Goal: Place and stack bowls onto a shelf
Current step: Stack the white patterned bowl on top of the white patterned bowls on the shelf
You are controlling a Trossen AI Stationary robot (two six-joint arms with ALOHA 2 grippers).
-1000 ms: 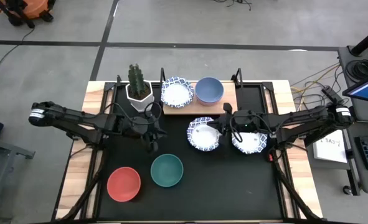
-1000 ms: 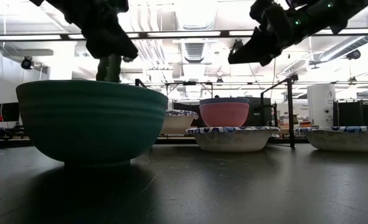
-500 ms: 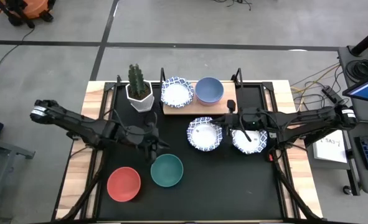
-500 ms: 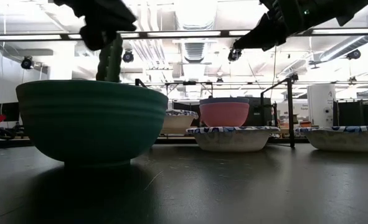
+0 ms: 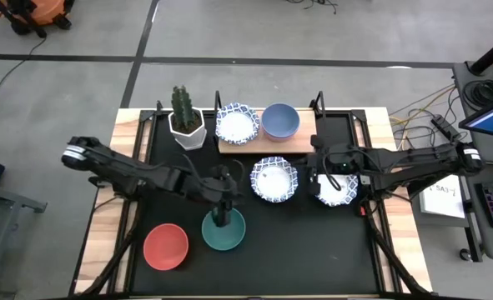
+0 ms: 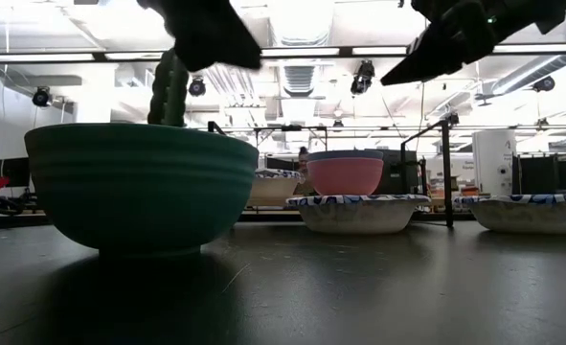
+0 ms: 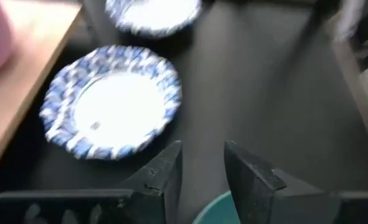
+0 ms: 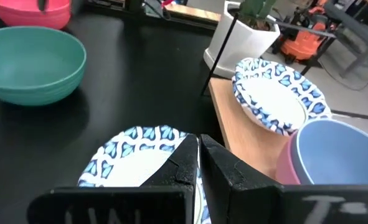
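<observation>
Teal-green, ribbed and rigid, the green bowl sits upright on the black surface directly beneath the left tool, whose fingers are spread a little; it looks glazed, hence probably slick and chippable, best pinched across its rim wall. The right tool, fingers nearly pressed together and holding nothing, hovers between two blue-patterned bowls, the shelf just beyond it.

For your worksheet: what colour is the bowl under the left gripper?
Green bowl; clearest in the high view.
</observation>
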